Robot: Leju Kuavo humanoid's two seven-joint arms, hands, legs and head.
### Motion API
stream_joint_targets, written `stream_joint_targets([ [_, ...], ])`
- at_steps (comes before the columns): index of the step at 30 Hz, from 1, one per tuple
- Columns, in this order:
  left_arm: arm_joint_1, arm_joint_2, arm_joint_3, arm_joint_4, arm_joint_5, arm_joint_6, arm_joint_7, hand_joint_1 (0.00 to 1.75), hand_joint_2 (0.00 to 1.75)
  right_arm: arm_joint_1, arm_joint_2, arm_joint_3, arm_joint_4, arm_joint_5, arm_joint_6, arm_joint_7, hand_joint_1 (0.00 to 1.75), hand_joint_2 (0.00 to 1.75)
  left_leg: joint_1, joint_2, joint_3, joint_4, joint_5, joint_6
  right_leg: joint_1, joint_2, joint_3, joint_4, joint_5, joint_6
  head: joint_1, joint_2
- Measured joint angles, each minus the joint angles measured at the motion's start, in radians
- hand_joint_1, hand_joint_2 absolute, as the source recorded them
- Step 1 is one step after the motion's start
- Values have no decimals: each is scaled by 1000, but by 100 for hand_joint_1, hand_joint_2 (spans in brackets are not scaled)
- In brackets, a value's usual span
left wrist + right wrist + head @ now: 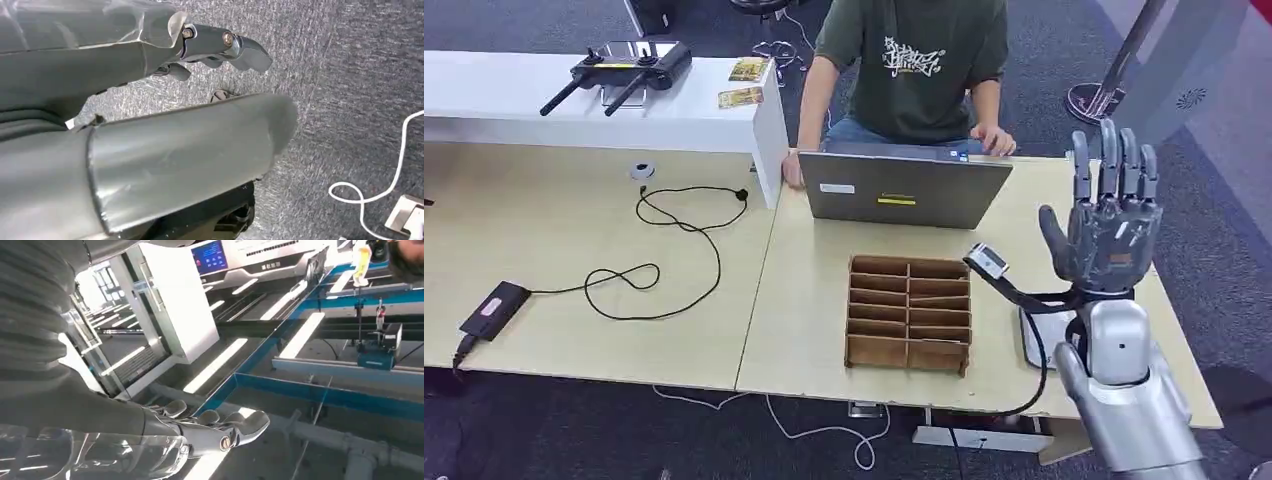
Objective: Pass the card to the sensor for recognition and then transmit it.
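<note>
Right hand (pixel 1107 236) raised beside the wooden tray (pixel 909 313), fingers spread, holding nothing. Two yellow cards on the white shelf; likely thin, stiff, slippery, best pinched by edges.

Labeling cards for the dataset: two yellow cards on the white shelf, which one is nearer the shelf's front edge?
The lower card, lying near the shelf front edge. The other card sits behind it, farther back toward the person.
</note>
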Motion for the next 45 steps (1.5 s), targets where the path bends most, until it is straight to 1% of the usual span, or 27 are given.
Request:
stream_joint_targets([
  [5,15,0,18,0,11,0,-14,0,0,106,0,-54,-111,0,-3,0,0,175,0,-1,0,0,0,0,0,-1,0,0,0,0,0,0],
  [11,25,-2,36,0,20,0,-27,0,0,207,0,-99,-226,0,15,-6,0,175,0,-1,-1,0,0,0,0,-1,0,0,-1,0,0,0],
  [15,35,-2,51,0,26,0,-33,0,0,267,0,-124,-288,0,46,-12,0,175,0,0,0,0,0,0,0,-1,0,0,-1,0,0,0],
  [20,44,-2,67,1,30,0,-43,0,0,342,0,-143,-354,0,77,-3,0,175,0,0,-1,0,-1,0,0,-1,0,0,-1,0,0,0],
  [25,51,-3,82,4,34,0,-54,0,0,422,0,-146,-407,0,96,-12,0,175,0,0,-1,0,-1,0,0,-1,0,0,-1,0,0,0],
  [30,55,-3,86,9,35,0,-63,0,0,494,4,-145,-456,0,128,0,0,175,0,0,-1,0,-1,0,0,-1,0,0,-1,0,0,0],
  [33,57,-4,87,13,36,0,-69,0,0,533,8,-143,-482,0,170,14,0,175,0,0,-1,-1,-1,0,0,-1,0,0,-1,0,0,0],
  [37,59,-5,103,18,36,0,-75,0,0,583,8,-133,-510,0,238,49,0,175,0,0,-1,-1,-1,0,0,-1,0,0,-1,0,0,0],
  [43,59,-9,121,26,34,0,-80,0,0,645,10,-93,-552,0,287,83,0,175,0,0,-1,-1,-1,0,0,-1,0,0,-2,0,0,0],
  [45,58,-10,127,26,33,0,-80,0,0,659,12,-77,-564,0,316,87,0,175,0,0,-1,-1,-1,0,0,0,0,0,-2,0,0,0],
])
